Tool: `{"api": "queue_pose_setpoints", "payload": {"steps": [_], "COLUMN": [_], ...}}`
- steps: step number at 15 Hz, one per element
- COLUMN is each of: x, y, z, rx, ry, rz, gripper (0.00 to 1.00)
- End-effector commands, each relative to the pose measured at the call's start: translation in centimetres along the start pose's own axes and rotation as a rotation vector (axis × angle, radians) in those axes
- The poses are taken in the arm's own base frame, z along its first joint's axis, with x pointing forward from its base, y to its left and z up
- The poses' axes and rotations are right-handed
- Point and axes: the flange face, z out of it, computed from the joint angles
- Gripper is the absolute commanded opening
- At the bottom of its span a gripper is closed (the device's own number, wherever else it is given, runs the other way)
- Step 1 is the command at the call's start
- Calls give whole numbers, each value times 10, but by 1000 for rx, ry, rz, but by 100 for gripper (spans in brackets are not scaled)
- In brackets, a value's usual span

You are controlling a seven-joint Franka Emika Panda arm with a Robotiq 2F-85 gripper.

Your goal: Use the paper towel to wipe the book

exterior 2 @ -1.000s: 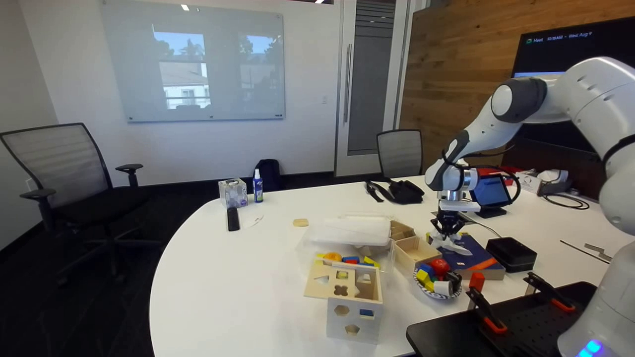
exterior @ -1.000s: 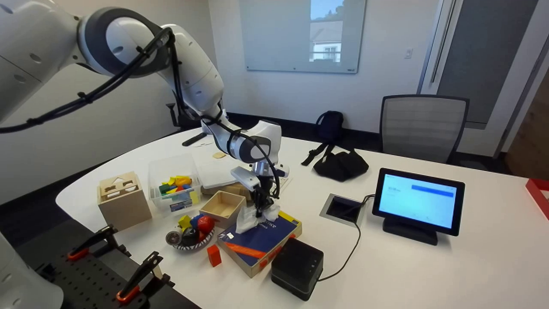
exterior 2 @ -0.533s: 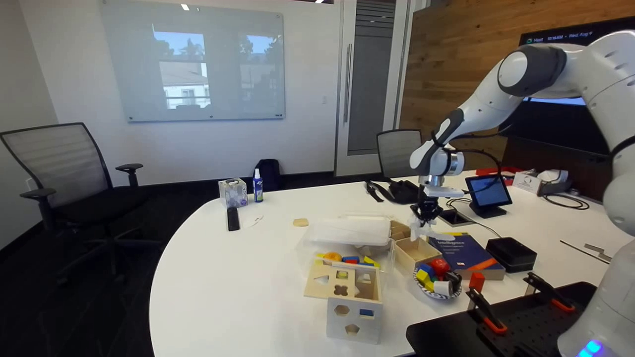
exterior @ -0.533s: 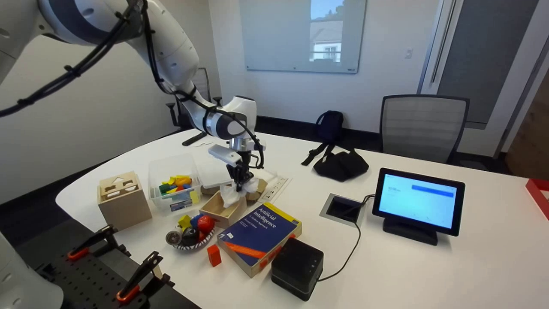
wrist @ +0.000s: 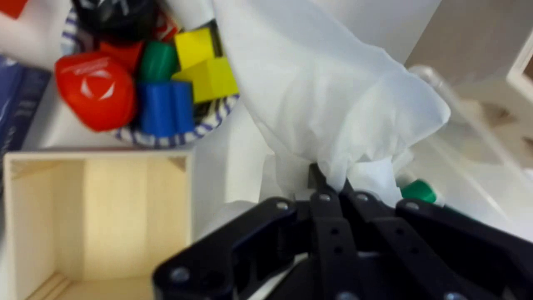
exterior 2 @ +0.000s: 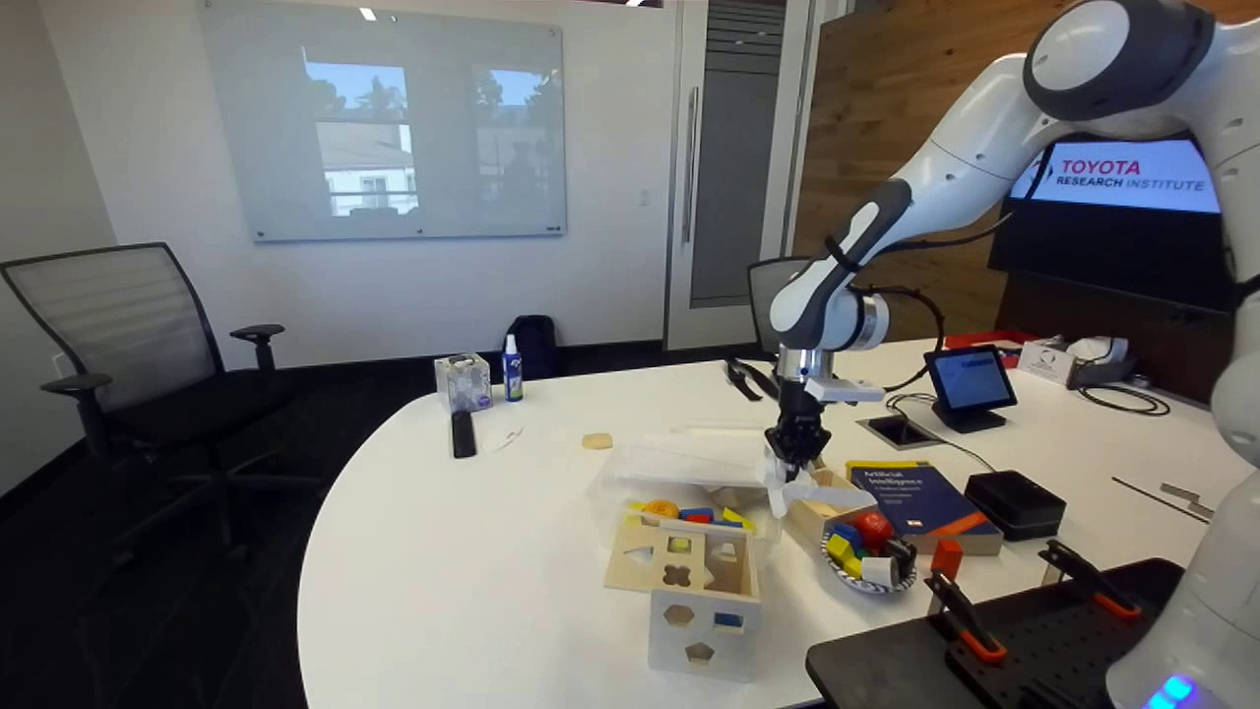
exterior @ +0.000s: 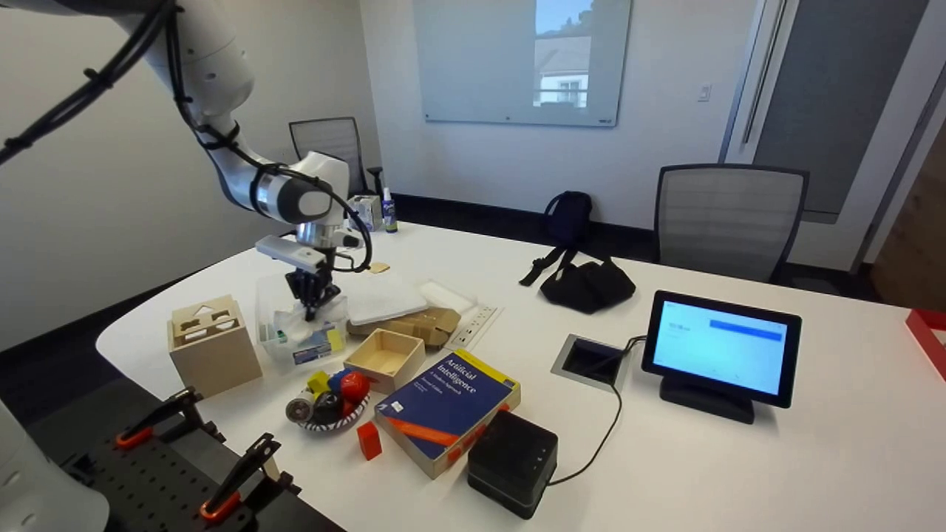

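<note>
Claw (wrist: pixel 332 183), nearly closed, is pinching paper towel (wrist: pixel 325 104), presumably letting it hang loose below for wiping; Artificial Intelligence textbook (exterior: pixel 449 403) is lying apart from claw.

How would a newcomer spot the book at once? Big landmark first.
On the white table, find the squat black box. The book lies flat between it and the open wooden box. Unlike those black and bare-wood neighbours, it has a dark blue cover titled "Artificial Intelligence", with a yellow strip and an orange-red band.
</note>
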Motion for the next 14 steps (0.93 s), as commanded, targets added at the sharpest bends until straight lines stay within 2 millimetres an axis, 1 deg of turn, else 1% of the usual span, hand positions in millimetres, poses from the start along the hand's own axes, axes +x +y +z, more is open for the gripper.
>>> {"api": "queue_pose_setpoints", "payload": {"steps": [1,2,4,6,9,14], "x": [-71,-90,-116,-133,-139,-131], "y": [-29,-33,-38,-41,-40,-28], "z": [11,16,24,35,53,72], "rx": [15,16,29,22,4,-27], "ry": [-68,-83,-109,-117,-98,-51], "rz": [-3,17,41,62,75,79], "gripper": [1,1,1,1,1,1]}}
